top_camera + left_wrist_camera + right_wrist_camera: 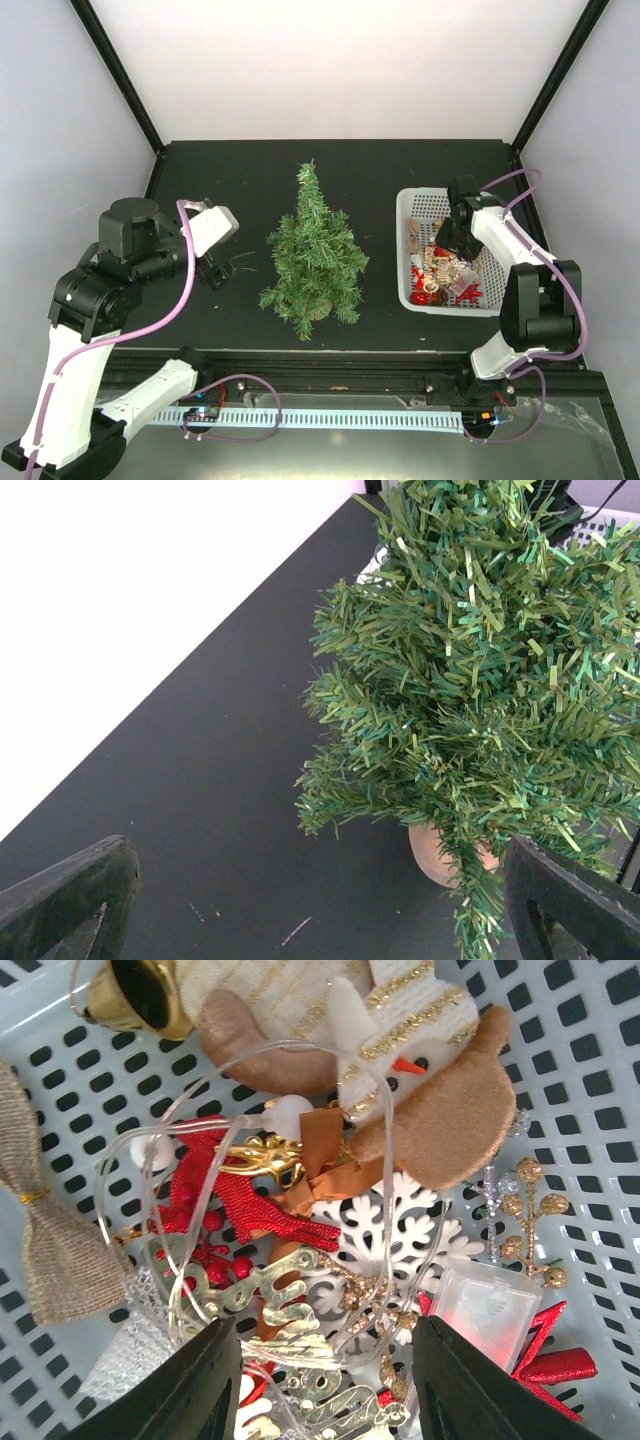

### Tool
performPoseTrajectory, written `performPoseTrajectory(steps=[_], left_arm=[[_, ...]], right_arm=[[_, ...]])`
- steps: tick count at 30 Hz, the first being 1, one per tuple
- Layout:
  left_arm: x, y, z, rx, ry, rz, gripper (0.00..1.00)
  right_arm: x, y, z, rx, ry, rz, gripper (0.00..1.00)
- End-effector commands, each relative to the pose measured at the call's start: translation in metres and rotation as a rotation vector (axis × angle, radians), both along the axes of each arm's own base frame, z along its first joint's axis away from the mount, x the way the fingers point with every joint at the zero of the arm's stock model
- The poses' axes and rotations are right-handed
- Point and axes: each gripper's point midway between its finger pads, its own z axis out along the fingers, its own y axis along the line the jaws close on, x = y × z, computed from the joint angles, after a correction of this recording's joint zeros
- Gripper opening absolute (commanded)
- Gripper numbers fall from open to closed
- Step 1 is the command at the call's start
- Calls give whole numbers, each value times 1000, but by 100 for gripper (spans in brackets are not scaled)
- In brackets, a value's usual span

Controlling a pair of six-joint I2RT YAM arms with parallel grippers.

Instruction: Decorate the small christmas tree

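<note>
The small christmas tree (314,255) stands upright mid-table, bare of ornaments; it fills the right of the left wrist view (480,670), with its brown base (440,855) showing. My left gripper (222,265) is open and empty, left of the tree, fingers (70,895) apart from it. My right gripper (447,243) is open above the white basket (420,205), over a pile of ornaments: gold script lettering (300,1330), a white snowflake (385,1225), a red ornament (250,1210), clear light string (180,1130), a snowman figure (400,1080).
The basket also holds a burlap bow (50,1250), a gold bell (140,995), a gold berry sprig (530,1210) and a clear plastic box (485,1305). White walls with black frame posts (120,75) enclose the black table (230,180).
</note>
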Motion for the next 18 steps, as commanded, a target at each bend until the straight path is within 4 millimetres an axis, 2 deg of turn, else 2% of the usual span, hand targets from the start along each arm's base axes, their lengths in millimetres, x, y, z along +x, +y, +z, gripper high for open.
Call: performPoseTrajectory(steps=[1,10,13,15,16,18], left_arm=[[-4,-3,-2,-18,19,-15,99],[-2,-4,0,-21,15,-16,99],[-1,-4,-1,-18,17,-15,99],[0,-4,-1,-17,20,-15,99],[0,-5,0,-19,19,-17,99],[0,-5,3,-20,13,-17,99]], right_arm=[[-3,-10,-11,-4,27,-60,48],[-7,-11,-32,51,55,-97,46],[-6,-9,-39,64,59,-98,42],[-3,-8,-42,75,56,-91,35],[-2,-7,-42,77,54,-89,28],[2,-7,-39,78,41,-84,4]])
